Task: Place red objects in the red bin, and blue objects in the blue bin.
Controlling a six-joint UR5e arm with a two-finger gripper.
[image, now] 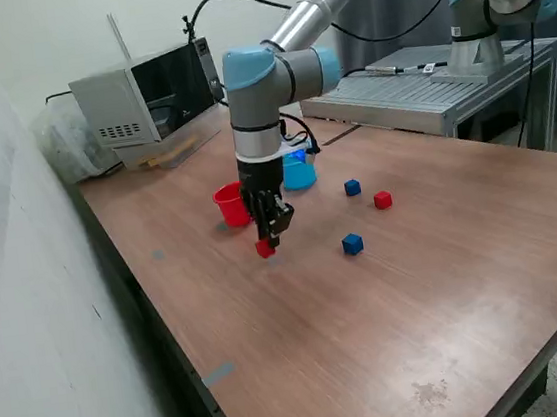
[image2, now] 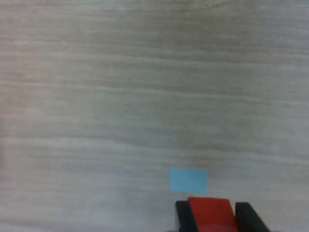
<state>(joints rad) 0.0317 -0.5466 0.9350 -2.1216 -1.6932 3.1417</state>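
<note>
My gripper [image: 267,242] points down at the table, shut on a small red cube [image: 265,249] just in front of the red bin [image: 230,204]. In the wrist view the red cube [image2: 211,214] sits clamped between the two black fingers [image2: 182,216]. Whether the cube touches the table I cannot tell. The blue bin [image: 299,174] stands behind the arm, partly hidden by it. A second red cube [image: 383,200] and two blue cubes [image: 353,188] [image: 352,244] lie loose toward the exterior view's right.
A grey microwave-like box [image: 145,98] stands at the back, and a metal rack with my arm's base [image: 445,79] at the back right. A small blue tape mark [image2: 188,180] is on the wooden table [image: 372,319]. The table's near edge runs along the exterior view's lower right.
</note>
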